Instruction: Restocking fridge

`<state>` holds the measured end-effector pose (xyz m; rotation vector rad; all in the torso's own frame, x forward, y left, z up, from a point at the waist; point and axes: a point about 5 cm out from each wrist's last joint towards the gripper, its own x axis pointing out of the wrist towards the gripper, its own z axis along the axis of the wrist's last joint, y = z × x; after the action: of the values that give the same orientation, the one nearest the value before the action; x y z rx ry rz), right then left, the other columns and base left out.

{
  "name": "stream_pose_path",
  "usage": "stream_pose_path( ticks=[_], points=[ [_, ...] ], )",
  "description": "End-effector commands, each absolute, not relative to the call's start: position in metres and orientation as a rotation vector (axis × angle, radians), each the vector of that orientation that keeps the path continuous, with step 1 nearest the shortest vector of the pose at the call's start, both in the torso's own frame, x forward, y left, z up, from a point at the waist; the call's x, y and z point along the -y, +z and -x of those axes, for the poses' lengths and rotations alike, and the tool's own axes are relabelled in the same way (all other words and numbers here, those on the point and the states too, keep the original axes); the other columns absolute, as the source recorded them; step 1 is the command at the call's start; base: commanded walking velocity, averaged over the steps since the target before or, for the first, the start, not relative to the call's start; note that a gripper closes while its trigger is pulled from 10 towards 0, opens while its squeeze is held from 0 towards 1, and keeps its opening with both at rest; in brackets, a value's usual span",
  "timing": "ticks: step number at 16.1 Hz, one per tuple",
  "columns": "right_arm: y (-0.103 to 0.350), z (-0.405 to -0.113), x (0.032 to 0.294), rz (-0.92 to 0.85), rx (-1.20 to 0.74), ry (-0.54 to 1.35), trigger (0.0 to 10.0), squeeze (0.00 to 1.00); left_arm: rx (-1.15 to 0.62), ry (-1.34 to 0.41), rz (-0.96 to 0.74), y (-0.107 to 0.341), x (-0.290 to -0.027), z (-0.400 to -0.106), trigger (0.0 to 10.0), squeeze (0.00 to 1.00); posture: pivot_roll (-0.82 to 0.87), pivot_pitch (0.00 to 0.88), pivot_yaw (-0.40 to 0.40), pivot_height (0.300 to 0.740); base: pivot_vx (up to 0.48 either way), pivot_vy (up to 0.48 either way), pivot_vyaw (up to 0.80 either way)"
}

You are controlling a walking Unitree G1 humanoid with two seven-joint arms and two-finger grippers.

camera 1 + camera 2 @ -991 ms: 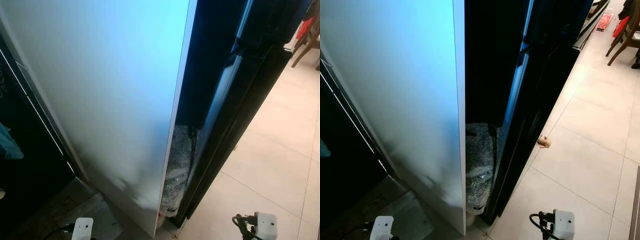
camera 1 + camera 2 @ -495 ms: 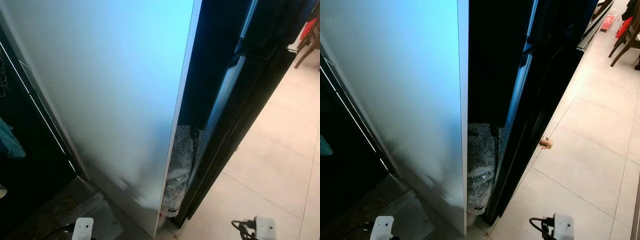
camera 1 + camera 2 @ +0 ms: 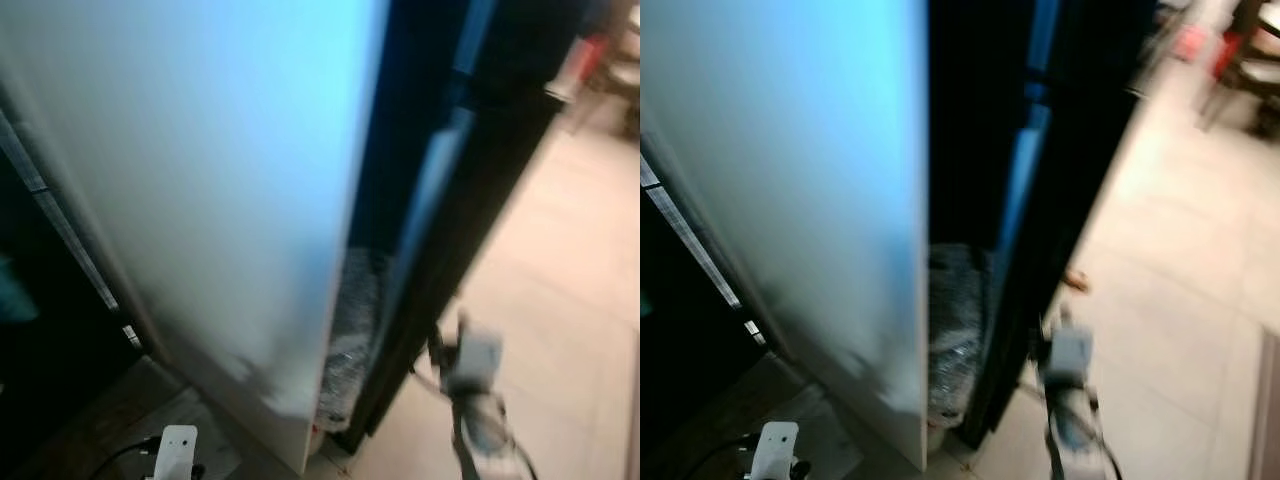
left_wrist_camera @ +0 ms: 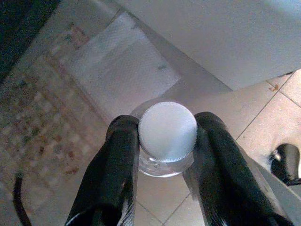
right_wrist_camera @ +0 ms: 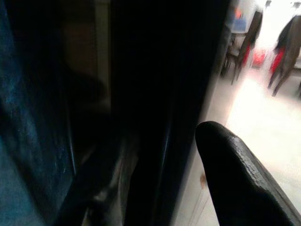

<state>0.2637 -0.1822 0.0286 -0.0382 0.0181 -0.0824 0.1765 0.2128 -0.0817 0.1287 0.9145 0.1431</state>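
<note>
Pale floor tiles (image 3: 570,300) stretch off to the right. A sheet of bubble wrap (image 4: 120,70) lies flat on the floor. Blurred chairs (image 5: 244,42) stand well beyond.

No legible text, label, brand, number or sign on any surface in these blurred views.

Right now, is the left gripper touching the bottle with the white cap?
Touching. In the left wrist view, the left gripper has its two black fingers pressed against both sides of the bottle, just under the white cap, with no gap.

Clear bottle (image 4: 165,141) w/ white ribbed cap (cap toward wrist cam), clamped between left fingers (image 4: 117,160).
</note>
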Motion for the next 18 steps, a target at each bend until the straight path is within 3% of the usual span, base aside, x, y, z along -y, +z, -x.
stream_pose_path(
  ticks=[1, 11, 12, 15, 16, 18],
  points=[
    [0.016, -0.248, 0.195, 0.042, -0.059, -0.136, 10.0, 0.00, -0.945, 0.152, -0.151, -0.085, -0.219, -0.168, 10.0, 0.00, -0.05, 0.000, -0.061, 0.740, 0.000, 0.000, 0.00],
    [0.044, -0.250, 0.196, 0.102, -0.007, -0.222, 10.0, 0.00, -0.947, 0.158, -0.153, -0.085, -0.221, -0.166, 10.0, 0.00, -0.06, 0.008, -0.055, 0.740, 0.000, 0.000, 0.00],
    [0.049, -0.253, 0.192, 0.091, 0.006, -0.210, 10.0, 1.00, -0.945, 0.157, -0.153, -0.085, -0.221, -0.166, 10.0, 0.00, -0.06, 0.009, -0.054, 0.740, 0.000, 0.000, 0.00],
    [0.062, -0.264, 0.184, 0.099, 0.014, -0.205, 10.0, 0.99, -0.944, 0.154, -0.153, -0.084, -0.221, -0.168, 10.0, 0.00, -0.07, 0.008, -0.055, 0.740, 0.000, 0.000, 0.00],
    [0.063, -0.267, 0.185, 0.113, 0.019, -0.224, 10.0, 0.00, -0.942, 0.158, -0.148, -0.083, -0.221, -0.170, 10.0, 0.00, -0.07, 0.009, -0.054, 0.740, 0.000, 0.000, 0.00],
    [0.066, -0.273, 0.188, 0.115, 0.024, -0.253, 10.0, 0.00, -0.933, 0.151, -0.157, -0.080, -0.222, -0.178, 10.0, 0.00, -0.07, 0.010, -0.051, 0.740, 0.000, 0.000, 0.00]
  ],
)
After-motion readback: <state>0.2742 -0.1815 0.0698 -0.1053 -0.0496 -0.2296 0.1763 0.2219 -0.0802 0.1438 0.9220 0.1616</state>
